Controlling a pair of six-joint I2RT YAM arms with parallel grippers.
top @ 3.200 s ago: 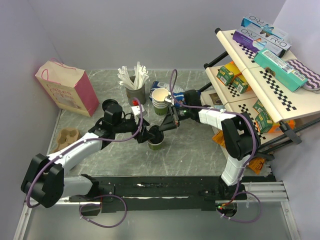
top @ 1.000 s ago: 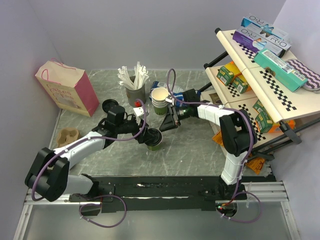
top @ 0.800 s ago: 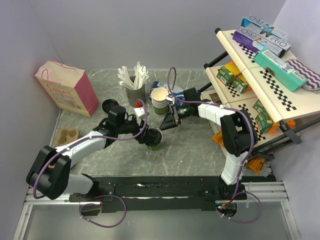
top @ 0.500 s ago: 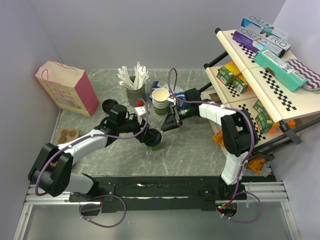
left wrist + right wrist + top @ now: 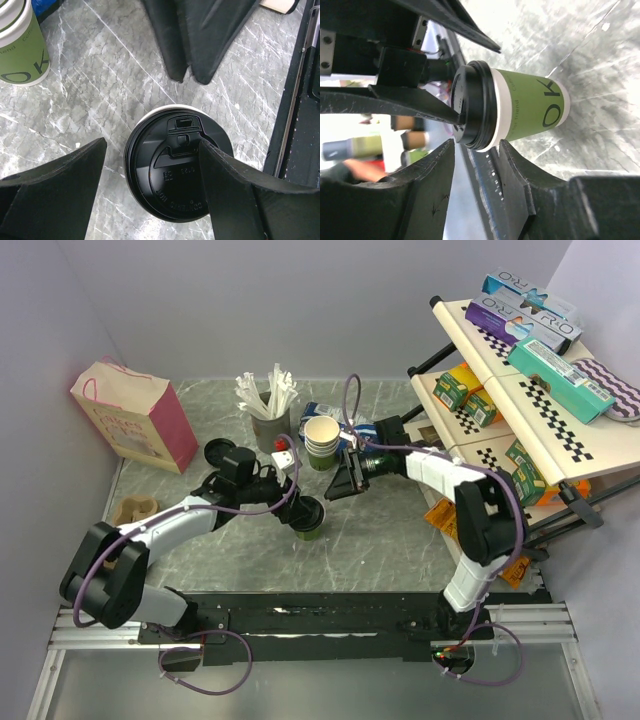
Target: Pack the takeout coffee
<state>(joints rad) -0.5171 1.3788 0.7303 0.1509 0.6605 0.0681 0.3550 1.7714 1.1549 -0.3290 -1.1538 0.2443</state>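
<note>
Two tools gape: left tool (image 5: 152, 147) straddles takeout coffee (image 5: 172, 167) (upright), right tool (image 5: 476, 147) empty.

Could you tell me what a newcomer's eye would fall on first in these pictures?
The green coffee cup with its black lid, mid-table, draws the eye: the left gripper stands open astride the lid, and the right gripper points at it, open, from the far side. Next come the pink bag at the back left and the tilted shelf of boxes on the right.
</note>
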